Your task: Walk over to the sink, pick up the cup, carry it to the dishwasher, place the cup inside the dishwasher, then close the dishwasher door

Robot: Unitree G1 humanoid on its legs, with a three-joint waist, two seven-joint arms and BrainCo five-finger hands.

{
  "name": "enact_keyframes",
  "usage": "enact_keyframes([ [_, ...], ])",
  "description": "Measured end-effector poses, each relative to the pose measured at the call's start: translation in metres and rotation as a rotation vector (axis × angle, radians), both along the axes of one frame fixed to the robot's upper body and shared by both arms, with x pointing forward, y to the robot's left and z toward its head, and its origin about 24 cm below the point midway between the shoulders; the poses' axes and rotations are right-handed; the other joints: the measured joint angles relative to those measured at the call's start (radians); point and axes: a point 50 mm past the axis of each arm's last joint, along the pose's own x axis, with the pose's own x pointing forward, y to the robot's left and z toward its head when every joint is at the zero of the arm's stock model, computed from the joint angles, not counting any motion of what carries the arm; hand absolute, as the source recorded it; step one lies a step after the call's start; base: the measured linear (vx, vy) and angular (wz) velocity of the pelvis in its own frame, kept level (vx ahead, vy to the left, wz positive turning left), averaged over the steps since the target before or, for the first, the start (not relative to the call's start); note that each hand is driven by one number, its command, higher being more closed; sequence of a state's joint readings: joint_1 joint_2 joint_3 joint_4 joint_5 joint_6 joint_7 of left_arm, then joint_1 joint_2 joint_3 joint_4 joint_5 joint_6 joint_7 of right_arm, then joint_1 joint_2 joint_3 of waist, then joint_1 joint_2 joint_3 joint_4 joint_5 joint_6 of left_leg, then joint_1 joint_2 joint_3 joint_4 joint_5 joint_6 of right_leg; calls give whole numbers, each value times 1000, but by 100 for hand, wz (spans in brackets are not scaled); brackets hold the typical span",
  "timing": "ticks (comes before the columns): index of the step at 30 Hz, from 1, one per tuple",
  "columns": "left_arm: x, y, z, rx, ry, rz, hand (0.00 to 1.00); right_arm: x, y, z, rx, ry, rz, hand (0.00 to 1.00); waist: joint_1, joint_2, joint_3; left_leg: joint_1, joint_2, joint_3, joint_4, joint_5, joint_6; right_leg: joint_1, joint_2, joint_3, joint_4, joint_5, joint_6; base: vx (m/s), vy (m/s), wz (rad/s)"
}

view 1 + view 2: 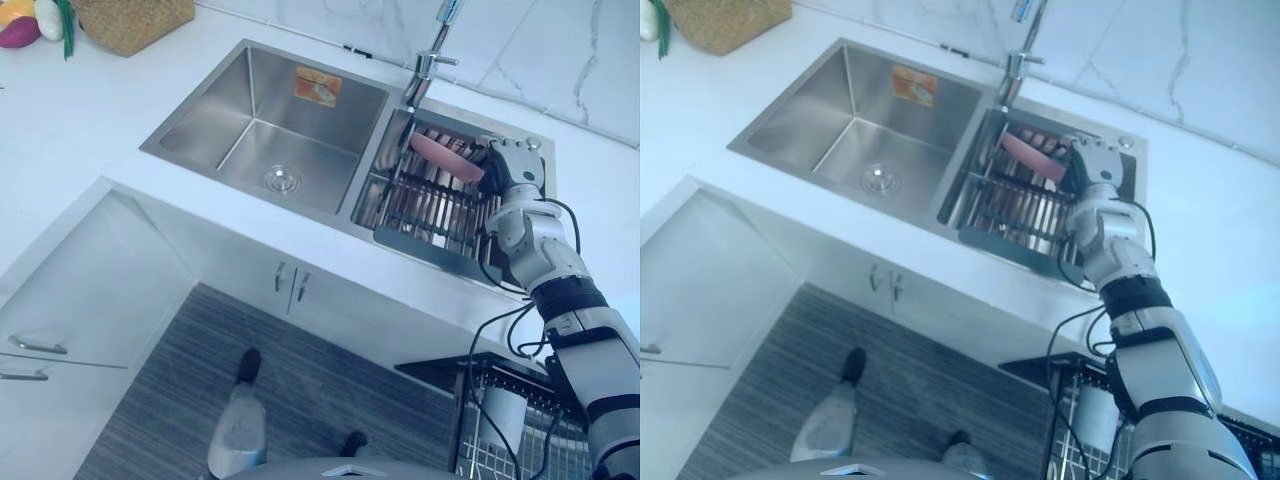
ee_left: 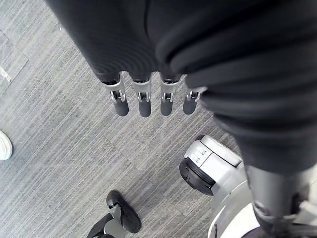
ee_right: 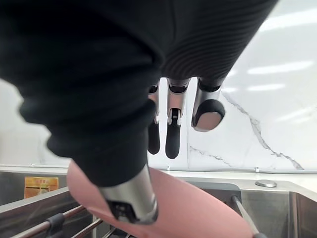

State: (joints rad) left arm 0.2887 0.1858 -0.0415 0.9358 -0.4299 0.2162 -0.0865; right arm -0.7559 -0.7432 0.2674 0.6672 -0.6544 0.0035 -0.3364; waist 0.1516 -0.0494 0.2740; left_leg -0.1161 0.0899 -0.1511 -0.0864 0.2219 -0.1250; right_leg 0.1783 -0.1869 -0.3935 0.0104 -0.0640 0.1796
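white marble-veined wall tiles [image 1: 560, 60] behind a white countertop [image 1: 80, 120]. white cabinet doors [image 1: 250, 268] below, metal handles. grey striped floor [image 1: 300, 380]. even, bright light.

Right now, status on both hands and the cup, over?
Left hand open, over floor. Right hand partly closed at cup. Cup lying in sink rack. Nothing blocking.

The two head views are looking steeply down on the sink [image 1: 205, 105], the white counter [image 1: 80, 110] and the grey floor [image 1: 300, 390] nearer in, sharing almost the whole scene. The left wrist view is facing down past the left hand [image 2: 144, 101] at that floor. The right wrist view is looking from very close along the right hand [image 3: 172, 134], over the pink cup [image 3: 198, 208], toward the far marble wall [image 3: 257, 99].
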Motion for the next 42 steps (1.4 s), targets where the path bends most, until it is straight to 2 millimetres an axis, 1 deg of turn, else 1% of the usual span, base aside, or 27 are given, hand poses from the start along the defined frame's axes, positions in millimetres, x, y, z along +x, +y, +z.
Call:
enact_keyframes([
  [3,-1,1,0,12,8,4,0,1,-1,-5,14,12,-11,100,0,-4,-13,2,0,0,0,0,0,2,0,-1,0,0,0,0,0,0],
  [4,-2,1,0,14,10,5,0,1,0,-5,16,11,-10,0,0,-4,-13,5,0,0,0,0,0,5,0,0,0,0,0,0,0,0],
  [6,-4,1,-1,16,19,7,0,2,4,-8,57,-2,2,0,-3,-4,-16,15,0,0,0,-2,-1,16,0,0,-1,-1,-1,0,0,0],
  [10,-5,1,-1,17,23,8,0,2,5,-12,159,-29,-6,0,-3,-5,-23,15,0,4,0,-10,-3,16,0,1,-3,-1,-2,-8,3,0],
  [14,-5,2,-1,18,23,14,0,3,6,-13,166,-18,-3,0,-3,-8,-25,15,0,8,0,-12,1,16,0,2,-3,0,-3,0,0,0],
  [18,-5,4,-1,26,23,21,0,5,9,-24,232,30,0,0,-4,-25,-36,15,0,11,0,-5,2,16,0,3,-6,0,-3,0,0,0],
  [20,-5,5,-1,31,21,25,0,4,9,-27,246,38,-5,0,-3,-28,-38,16,0,11,0,-5,2,17,0,3,-5,0,-3,0,0,0],
  [28,-6,5,-1,30,28,37,0,4,6,-30,268,80,-18,0,-8,-28,-42,31,2,13,0,-11,0,33,1,3,-9,-4,-4,0,0,0],
  [31,-6,6,-1,32,25,48,0,2,5,-38,275,119,-23,0,-6,-30,-43,32,2,13,0,-18,-7,33,1,3,-9,-4,-4,0,0,0],
  [34,-6,7,-1,34,23,57,0,4,10,-42,293,131,-23,0,-10,-31,-44,32,1,13,0,-17,-7,35,1,2,-11,-4,-4,0,0,0],
  [36,-6,8,0,36,22,63,0,4,13,-43,298,134,-18,0,-10,-31,-44,32,1,12,0,-12,0,36,1,1,-12,-4,-4,0,0,0],
  [39,-6,8,0,36,22,63,0,4,12,-43,301,135,-20,0,-9,-32,-44,32,0,10,0,-12,0,38,1,-2,-12,-4,-4,0,0,0],
  [42,-6,8,0,36,23,64,0,4,8,-45,383,140,-42,0,-9,-31,-44,32,-1,7,0,-12,0,40,1,-5,-12,-4,-4,0,0,0],
])
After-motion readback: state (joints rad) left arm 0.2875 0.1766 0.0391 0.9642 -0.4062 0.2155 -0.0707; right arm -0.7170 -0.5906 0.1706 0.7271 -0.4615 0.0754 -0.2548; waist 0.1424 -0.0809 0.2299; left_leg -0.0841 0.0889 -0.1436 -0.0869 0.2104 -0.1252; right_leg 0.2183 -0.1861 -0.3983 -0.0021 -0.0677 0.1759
